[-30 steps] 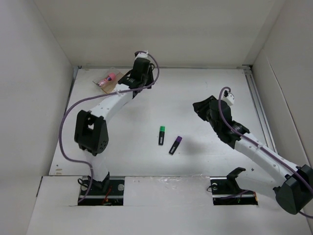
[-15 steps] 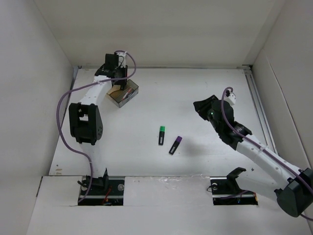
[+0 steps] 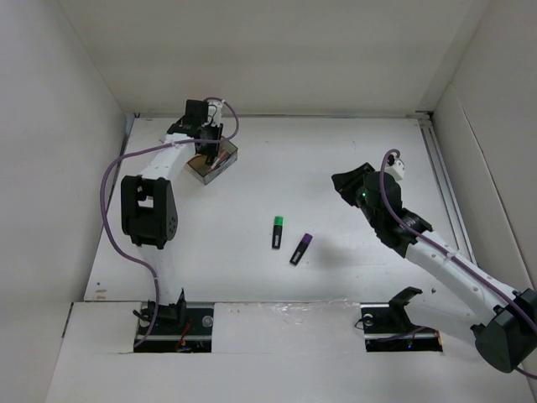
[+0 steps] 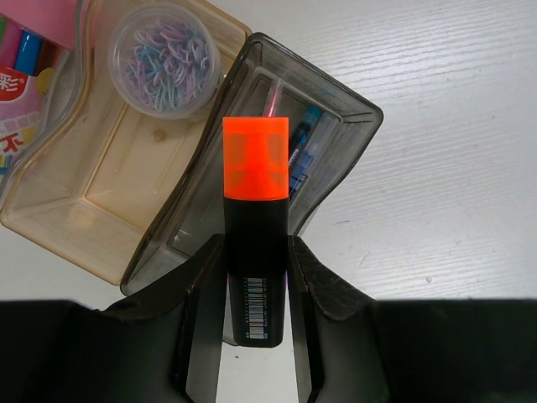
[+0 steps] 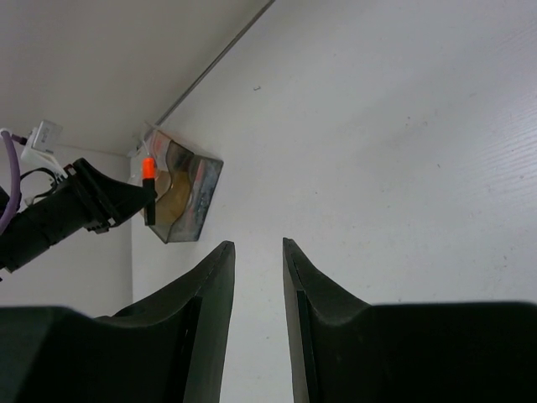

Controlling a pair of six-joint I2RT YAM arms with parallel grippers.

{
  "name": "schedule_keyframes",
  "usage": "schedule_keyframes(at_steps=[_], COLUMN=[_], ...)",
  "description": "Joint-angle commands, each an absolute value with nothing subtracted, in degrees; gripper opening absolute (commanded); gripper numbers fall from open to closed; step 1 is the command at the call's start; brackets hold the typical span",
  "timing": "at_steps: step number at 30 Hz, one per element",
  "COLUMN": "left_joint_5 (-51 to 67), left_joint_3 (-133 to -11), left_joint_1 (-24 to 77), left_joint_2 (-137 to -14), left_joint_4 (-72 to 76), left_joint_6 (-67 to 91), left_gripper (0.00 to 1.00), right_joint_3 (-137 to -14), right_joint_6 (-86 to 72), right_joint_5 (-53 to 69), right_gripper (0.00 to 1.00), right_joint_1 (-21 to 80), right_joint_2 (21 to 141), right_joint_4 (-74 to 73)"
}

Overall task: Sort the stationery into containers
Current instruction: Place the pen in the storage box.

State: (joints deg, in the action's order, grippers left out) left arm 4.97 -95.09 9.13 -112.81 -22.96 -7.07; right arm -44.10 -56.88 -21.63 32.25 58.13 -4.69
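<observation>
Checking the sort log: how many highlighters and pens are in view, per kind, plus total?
Highlighters: 3 (orange highlighter in the left claw, green highlighter and purple highlighter on the table)
Pens: 3 (pink pen and two bluish pens, all in the box)
Total: 6
</observation>
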Motion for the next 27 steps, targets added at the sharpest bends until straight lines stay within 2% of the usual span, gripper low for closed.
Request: schedule_keyframes(at_steps=[1,5,18,23,27], left_joint_5=[3.7,3.08,-2.81,-4.13,-5.26], left_joint_3=[-93.61,-93.6,-92.46,-94.04,-91.5], left_joint_1=[8.79,8.79,12.04,12.74,16.6], left_joint_2=[-112.76,-113.99,-112.15,-106.71,-100.56], left_joint_4=[-22.07,-22.06,-19.78,-19.16,-17.84], left_joint_6=[-8.61,-8.61,-8.0,-5.02,-2.03], left_gripper=[0.07,0.14,0.48,0.49,0.42], right_joint_3=[-44.91,-44.91,-45.43,-45.44,-45.44], right_joint_6=[-56.34,-56.34,-56.34,-56.34,-56.34], right_joint_5=[-21.97,-21.97,-21.97,-21.97,-21.97], right_gripper=[0.35,0.35,0.35,0.35,0.35], right_joint_1=[31.9,31.9,31.9,31.9,31.9], right_joint_2=[57.48,58.1,58.62,58.62,58.1], right_joint_4=[-1.85,-1.85,-1.85,-1.85,-1.85])
